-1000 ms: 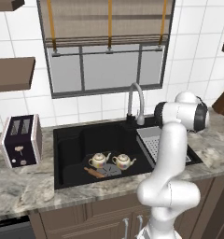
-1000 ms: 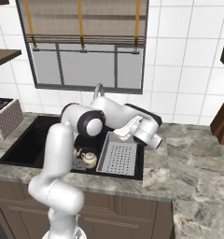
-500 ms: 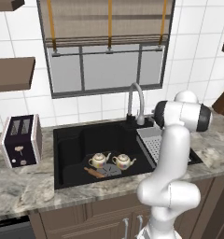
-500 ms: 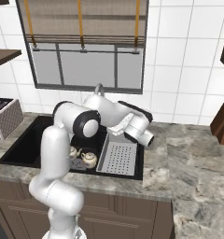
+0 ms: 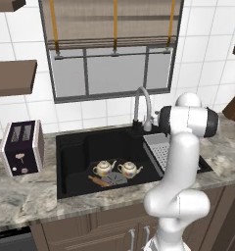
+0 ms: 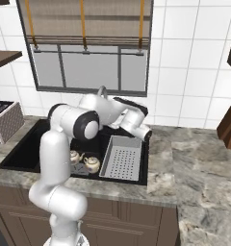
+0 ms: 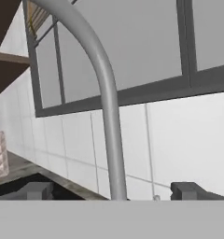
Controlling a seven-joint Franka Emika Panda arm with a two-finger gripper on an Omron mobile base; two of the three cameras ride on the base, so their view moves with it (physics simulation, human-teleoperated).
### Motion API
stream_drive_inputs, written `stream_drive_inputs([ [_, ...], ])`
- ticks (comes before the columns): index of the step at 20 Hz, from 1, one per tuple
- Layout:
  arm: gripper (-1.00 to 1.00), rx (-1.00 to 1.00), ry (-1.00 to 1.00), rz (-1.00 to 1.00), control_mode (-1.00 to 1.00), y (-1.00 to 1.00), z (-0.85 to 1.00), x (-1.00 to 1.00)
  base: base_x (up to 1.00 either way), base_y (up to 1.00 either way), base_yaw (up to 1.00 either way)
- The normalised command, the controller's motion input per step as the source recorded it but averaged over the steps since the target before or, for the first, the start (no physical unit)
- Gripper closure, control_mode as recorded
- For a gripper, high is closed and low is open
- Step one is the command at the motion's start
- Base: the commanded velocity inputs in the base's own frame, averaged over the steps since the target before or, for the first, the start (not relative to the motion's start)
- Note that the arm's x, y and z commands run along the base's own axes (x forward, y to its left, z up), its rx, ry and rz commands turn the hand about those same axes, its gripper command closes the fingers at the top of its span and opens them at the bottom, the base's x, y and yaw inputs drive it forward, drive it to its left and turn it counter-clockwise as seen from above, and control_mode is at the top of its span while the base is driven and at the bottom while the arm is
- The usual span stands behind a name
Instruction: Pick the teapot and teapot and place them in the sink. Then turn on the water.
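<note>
Two cream teapots, one [image 5: 104, 168] beside the other [image 5: 129, 169], sit on the floor of the black sink [image 5: 70, 147] at the centre of the left base view, a wooden rolling pin [image 5: 98, 181] lying just in front of them. In the right base view the pair appears low at left, only the left pot's edge hidden by the arm. With both pots in the basin, the placing step looks done and the water step is in hand. No stream runs from the arched silver faucet [image 5: 142, 105] standing behind the sink. In the hand view the gripper [image 7: 115, 190] faces the faucet's stem, its fingertips [image 7: 35, 190] set wide apart at the bottom edge with the stem rising between them, jaws open and holding nothing. The next move likely calls for reaching the tap's control near its dark base, which the pictures do not show clearly. A perforated draining tray [image 6: 122, 156] lies right of the basin; a toaster [image 5: 21, 147] stands at far left.
</note>
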Motion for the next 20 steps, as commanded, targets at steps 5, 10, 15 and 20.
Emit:
stream_drive_inputs([
  [5,-1.00,-0.01,0.00,0.00,-1.00,0.00,-0.36,0.57,0.00,0.00,0.00],
  [10,-1.00,-0.01,0.00,0.00,-1.00,-0.04,-0.54,0.45,0.00,0.00,0.00],
  [15,-1.00,0.00,0.00,0.00,-1.00,-0.01,-0.21,0.59,0.00,0.00,0.00],
  [20,-1.00,0.00,0.00,0.00,-1.00,0.00,-0.05,0.48,0.00,0.00,0.00],
])
